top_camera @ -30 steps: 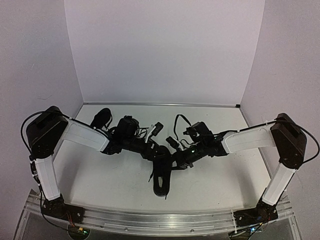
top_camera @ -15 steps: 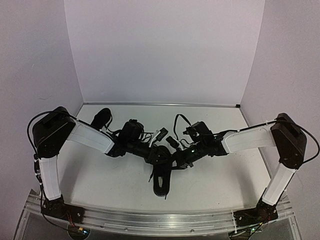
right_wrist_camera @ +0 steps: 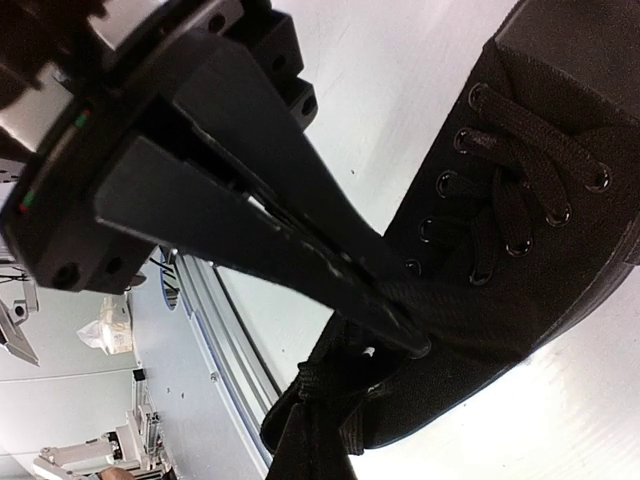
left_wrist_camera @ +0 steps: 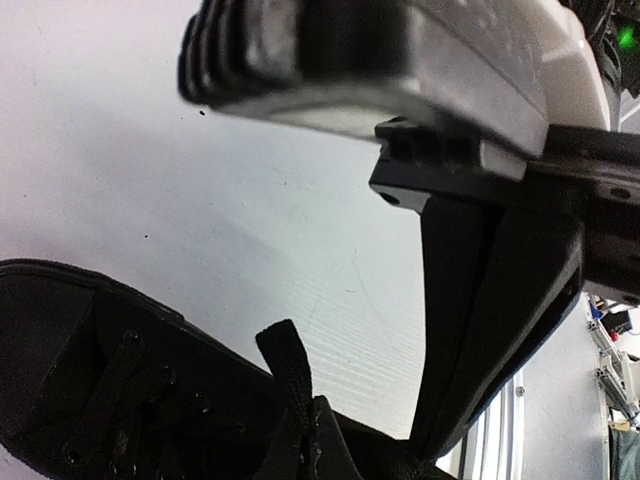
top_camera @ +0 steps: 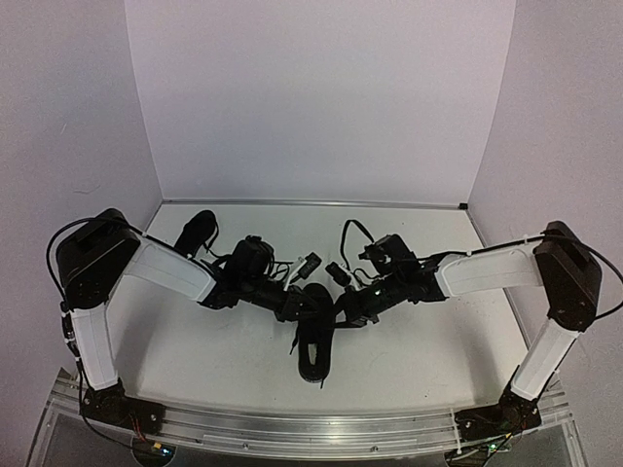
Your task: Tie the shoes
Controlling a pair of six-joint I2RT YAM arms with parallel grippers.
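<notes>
- Near shoe (top_camera: 313, 355): sits mid-table (top_camera: 438, 341), between both arms. Long axis runs approx. far-to-near. The end toward the arm bases looks like the heel (judgement, not certain).
- Far shoe (top_camera: 196, 232): back-left area, close to the rear wall and beside the left forearm. It is well apart from both grippers, with the left arm nearer. Laces not readable in the top view.
- Left gripper (left_wrist_camera: 432, 440): jaws pressed together, no gap seen. Tips come down onto the top of the near shoe from its left side. A lace is pinched, though the tips merge with black fabric.
- Lace end (left_wrist_camera: 285, 350): a short strand stands up from between the left fingertips and is held by them.
- Right gripper (right_wrist_camera: 405, 338): jaws also closed, flat against each other. Tips rest at the shoe's side edge, just below the lowest eyelets. A dark strand or knot hangs under the tips. Cannot confirm that it is gripped.
- Laces (right_wrist_camera: 510, 190): crossed through the eyelets, lying flat, no bow visible.
- Key relation: both grippers meet at the far end of the near shoe, left from the left and right from the right, so each is approx. equally near.
- The shoe body extends away from them toward the bases.
- Est. next move: pull the strands outward, across the long axis, not along it.
- Risk: a pull along the axis would likely drag the shoe.
</notes>
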